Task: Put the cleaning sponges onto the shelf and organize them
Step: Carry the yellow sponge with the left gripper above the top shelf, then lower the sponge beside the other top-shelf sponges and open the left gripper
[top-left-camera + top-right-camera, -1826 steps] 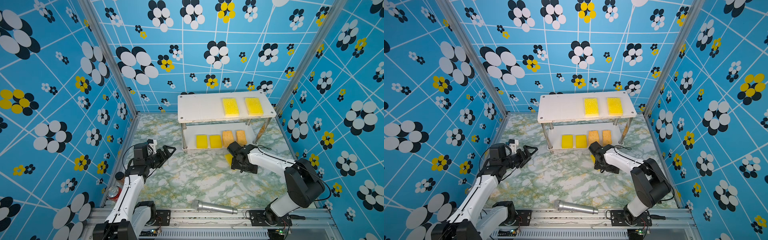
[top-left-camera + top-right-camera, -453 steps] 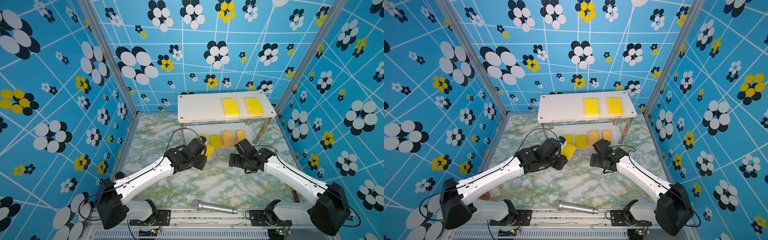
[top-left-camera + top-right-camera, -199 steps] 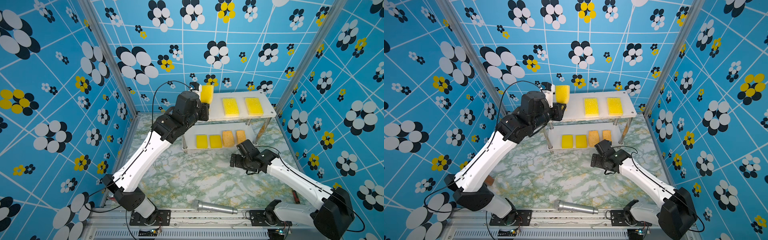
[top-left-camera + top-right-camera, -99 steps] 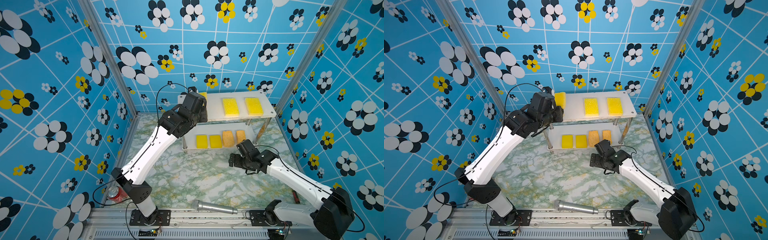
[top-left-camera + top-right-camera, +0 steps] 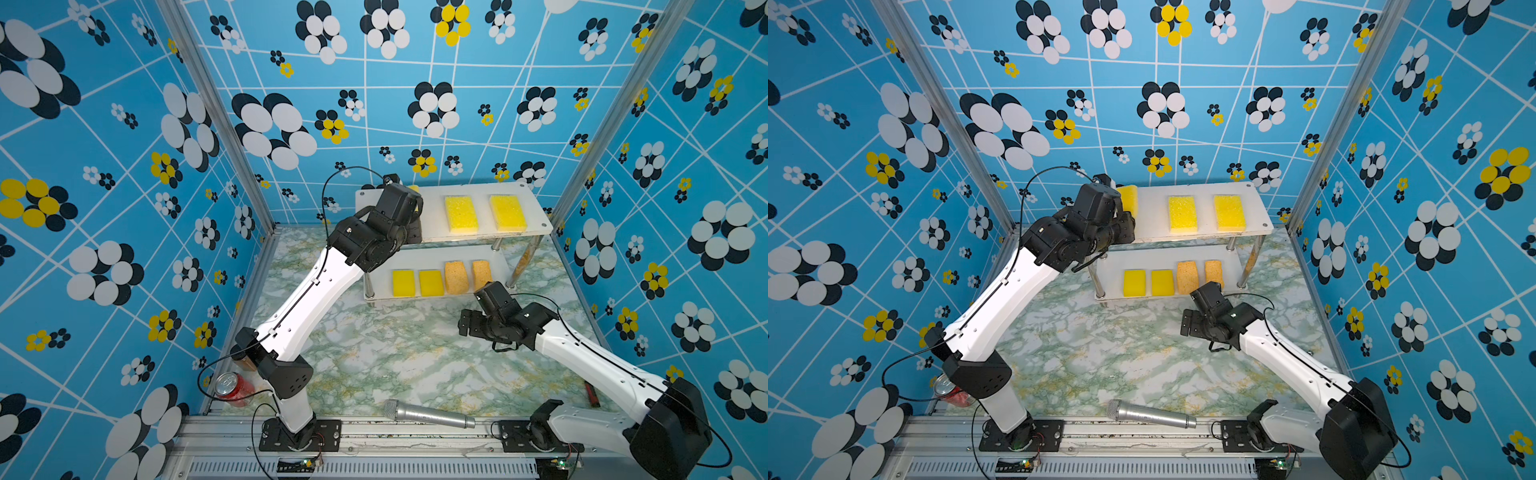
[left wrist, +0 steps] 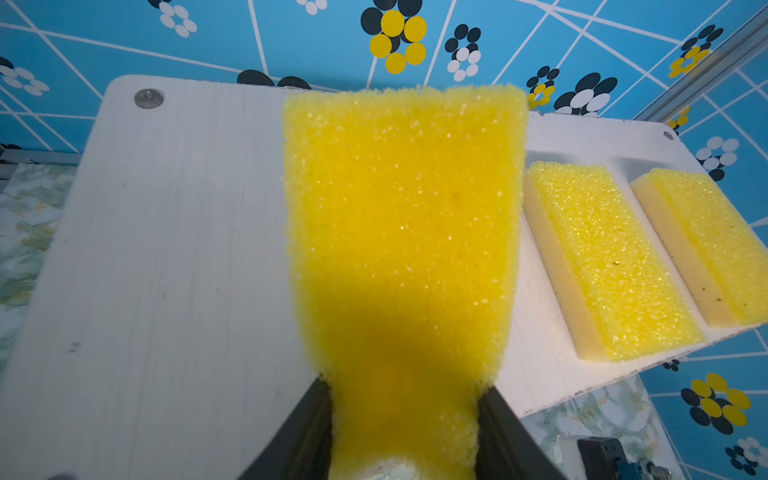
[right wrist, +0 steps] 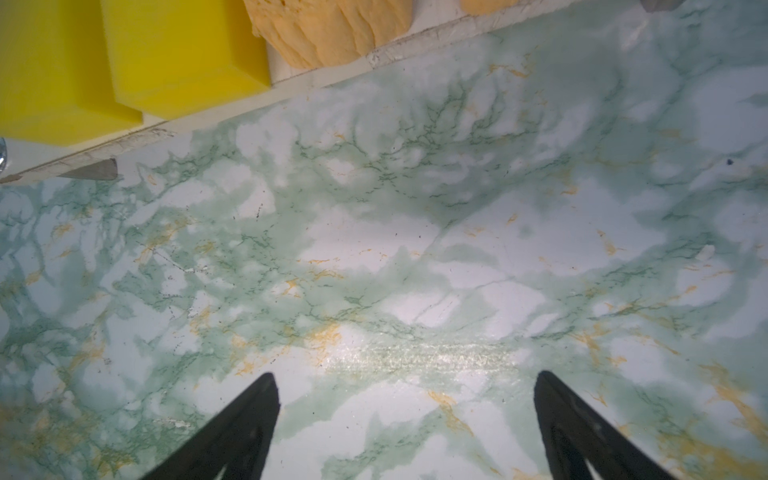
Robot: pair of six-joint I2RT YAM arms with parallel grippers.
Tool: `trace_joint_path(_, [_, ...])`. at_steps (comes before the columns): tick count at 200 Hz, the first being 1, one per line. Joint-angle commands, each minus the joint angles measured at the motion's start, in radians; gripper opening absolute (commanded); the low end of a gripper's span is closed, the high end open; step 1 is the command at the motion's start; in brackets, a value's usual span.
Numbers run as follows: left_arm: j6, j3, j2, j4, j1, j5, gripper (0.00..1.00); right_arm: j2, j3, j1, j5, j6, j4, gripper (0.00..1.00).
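Hiding most of the left hand (image 6: 405, 395) in both top views, the arm's black wrist let only a yellow corner of the held sponge (image 5: 1128, 197) show at the left end of the shelf (image 5: 1152, 216). The wrist view was plainer. Two dark fingers (image 6: 316, 419) were clamped on the near end of that sponge, squeezing it narrow, while its coarse, glittering face fanned out over the shelf's white top board. Whether it rested on the board could not be told.

Toward the shelf's right end lay a flat sponge (image 5: 1182, 214) and, past it, a second flat sponge (image 5: 1229, 212), both rough yellow on top with a paler layer beneath.

On the lower board sat two small sponges (image 5: 1134, 283), smooth bright yellow blocks, and two orange-tan sponges (image 5: 1187, 277), porous with rounded ends. The right arm's wrist covered the near end of the one farther right. That made seven sponges, all at the shelf. Only some of its chrome legs were in sight.

The right hand (image 7: 405, 382) hung just in front of the shelf, its fingers wide apart over the green-veined marble bench (image 5: 1100, 353).

Well in front of the shelf lay one silver microphone (image 5: 1150, 414). One red can (image 5: 951, 392) stood half hidden behind the left arm.
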Motion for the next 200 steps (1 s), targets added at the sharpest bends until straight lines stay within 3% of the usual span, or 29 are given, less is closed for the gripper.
trace_joint_path(1, [-0.010,0.024,0.026,-0.020,-0.005,-0.016,0.53,-0.019,-0.010,-0.005,0.002,-0.007,0.007,0.98])
trace_joint_path(55, [-0.010,0.024,0.041,-0.021,-0.005,-0.022,0.60,-0.018,-0.008,-0.005,0.002,-0.008,0.008,0.99])
trace_joint_path(200, [-0.013,0.020,0.064,-0.020,-0.003,-0.019,0.66,-0.027,-0.013,-0.006,0.005,-0.004,0.005,0.98])
